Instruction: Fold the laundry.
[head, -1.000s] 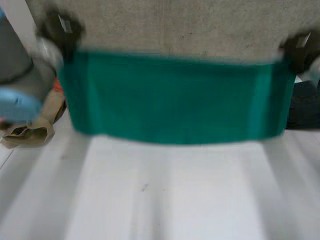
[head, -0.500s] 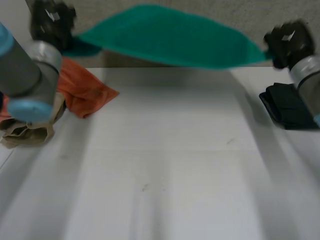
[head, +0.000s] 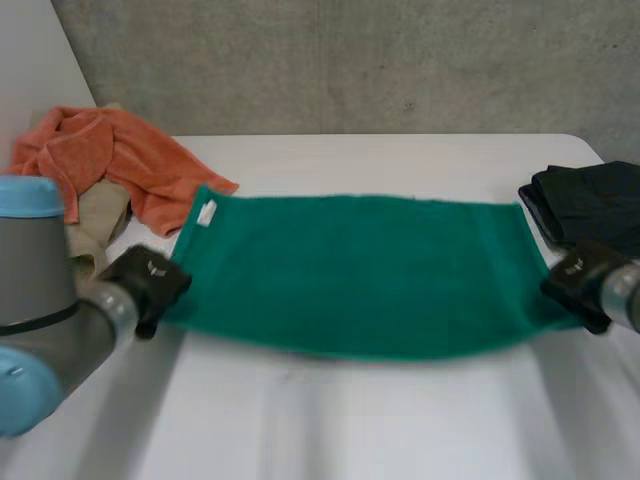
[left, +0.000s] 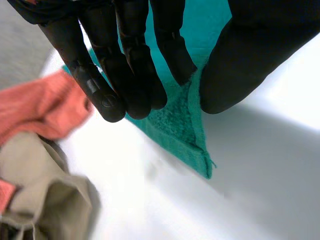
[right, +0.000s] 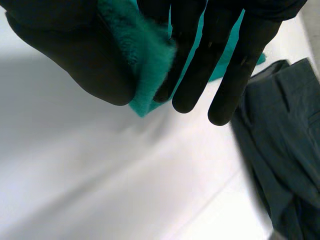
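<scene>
Black fingers of the left hand (left: 125, 60) reach out straight and pinch one near corner of the green towel (left: 182, 125) against the thumb. In the left wrist view the corner's tip hangs past the fingertips, down toward the white bench (left: 150, 200). The right hand (right: 75, 50) holds the other near corner the same way. Its wrist view shows a fold of fluffy green pile squeezed between the thumb and straight fingers.

Only the head view takes in the whole towel. It is stretched wide between the two hands and spread across the middle of the bench. Its near edge runs from hand to hand, and a small white label (head: 207, 212) sits at its far left corner.

Beyond the left hand, an orange cloth (head: 110, 160) is heaped over a beige cloth (head: 100, 215) at the bench's far left. The left wrist view shows both lying just beside the fingers. On the right, a dark grey garment (head: 590, 205) lies near the towel's far right corner, and the right wrist view shows it close to the fingertips.
</scene>
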